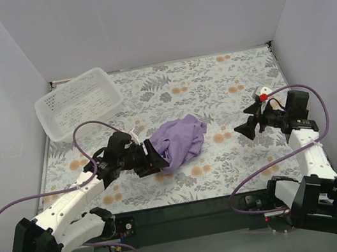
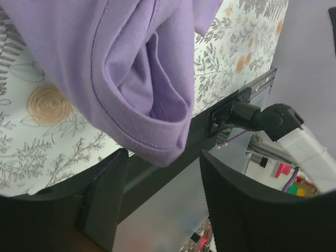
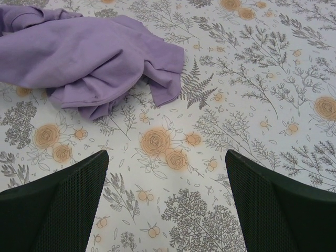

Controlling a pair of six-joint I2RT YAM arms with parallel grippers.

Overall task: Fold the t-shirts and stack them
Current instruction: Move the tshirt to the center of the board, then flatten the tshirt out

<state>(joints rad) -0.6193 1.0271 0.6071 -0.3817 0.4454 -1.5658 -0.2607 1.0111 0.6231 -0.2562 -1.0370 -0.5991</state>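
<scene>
floral table (image 1: 227, 90) lies under both arms. white basket (image 1: 78, 105) sits well beyond the left gripper (image 1: 159, 160), off to its left. crumpled purple shirt (image 1: 180, 138) lies right at that gripper's tips, a hem fold hanging over its parted jaws, unpinched. right gripper (image 1: 242, 130) is spread wide, with the shirt ahead-left, apart.

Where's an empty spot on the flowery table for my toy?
Free: far strip of table right of the basket; also between t-shirt and right gripper. Crowded: where left gripper meets the t-shirt.
</scene>
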